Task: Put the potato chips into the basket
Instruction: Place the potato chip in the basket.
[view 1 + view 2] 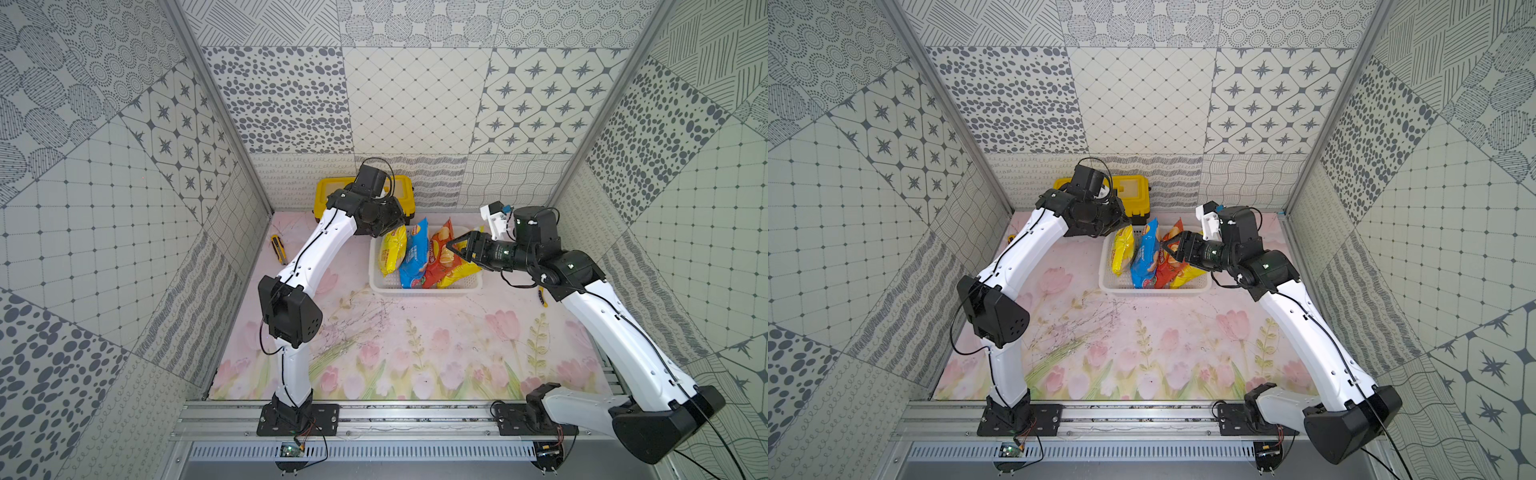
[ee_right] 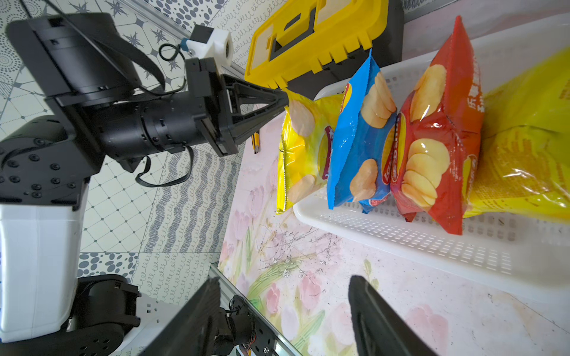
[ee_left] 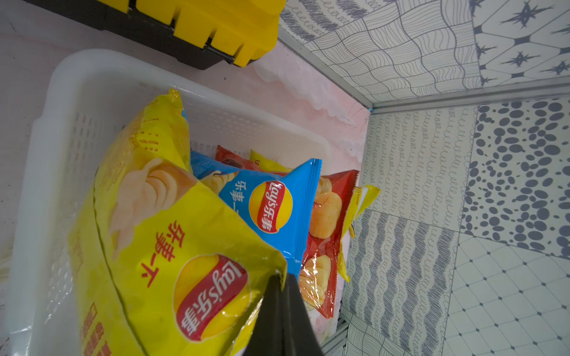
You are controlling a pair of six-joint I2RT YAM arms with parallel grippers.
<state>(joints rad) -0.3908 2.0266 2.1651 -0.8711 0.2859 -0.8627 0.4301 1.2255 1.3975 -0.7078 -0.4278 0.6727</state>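
The table point(image 1: 415, 353) has pink flowers on it. The left arm point(image 1: 316, 253) and the right arm point(image 1: 623, 332) both reach to the far end of it.

The white basket point(image 1: 415, 292) with little holes sits there. Just behind it, by the back wall, is a yellow and black toolbox point(image 1: 322, 195).

Three chip bags are in the basket, standing side by side and leaning on each other, and a fourth hangs from the left end effector. From left to right there is a yellow bag point(image 1: 392, 251), a blue bag point(image 1: 413, 257), a red bag point(image 1: 436, 257) and a second yellow bag point(image 1: 461, 272). The second yellow bag lies flatter than the others, at the right end of the basket.

The left end effector point(image 3: 282, 279) is pinched tight on the top corner of the yellow bag. The bottom of that bag hangs over the left end of the basket.

The right end effector point(image 2: 283, 289) is spread wide and holds nothing. In both top views it is over the red bag and the second yellow bag.

A small yellow and black tool point(image 1: 278, 249) lies on the table, well apart to the left of the basket.
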